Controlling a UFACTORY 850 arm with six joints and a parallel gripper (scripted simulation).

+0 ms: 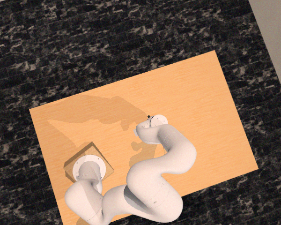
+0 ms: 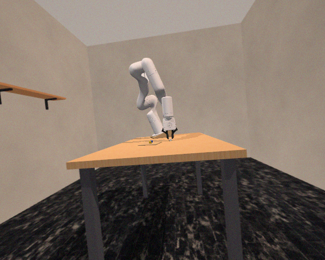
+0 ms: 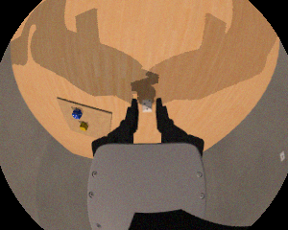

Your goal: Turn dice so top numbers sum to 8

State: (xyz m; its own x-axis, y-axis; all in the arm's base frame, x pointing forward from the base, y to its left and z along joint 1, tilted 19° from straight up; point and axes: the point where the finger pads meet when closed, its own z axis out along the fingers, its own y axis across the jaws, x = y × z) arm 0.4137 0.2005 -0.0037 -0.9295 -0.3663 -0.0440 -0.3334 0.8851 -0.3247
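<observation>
A small white die point(image 2: 170, 140) point(image 3: 147, 107) is on the bare table, off the mat, below and between the fingertips of my gripper point(image 2: 170, 138) point(image 3: 147, 104). The gripper points down, partly open, with visible gaps between the fingers and the die. A blue die point(image 2: 151, 141) point(image 3: 77, 113) and a yellow die point(image 2: 150, 142) point(image 3: 84, 126) are close together on the thin wood-coloured mat point(image 3: 99, 121), left of the gripper in the wrist view. The pips are too small to read. In the top view the arm hides the dice and most of the mat.
The wooden table point(image 1: 196, 84) point(image 2: 184, 149) carries the arm's base on a wooden block point(image 1: 107, 169). The arm's shadow falls across the table around the white die. A wall shelf point(image 2: 25, 90) is far to the left in the exterior view.
</observation>
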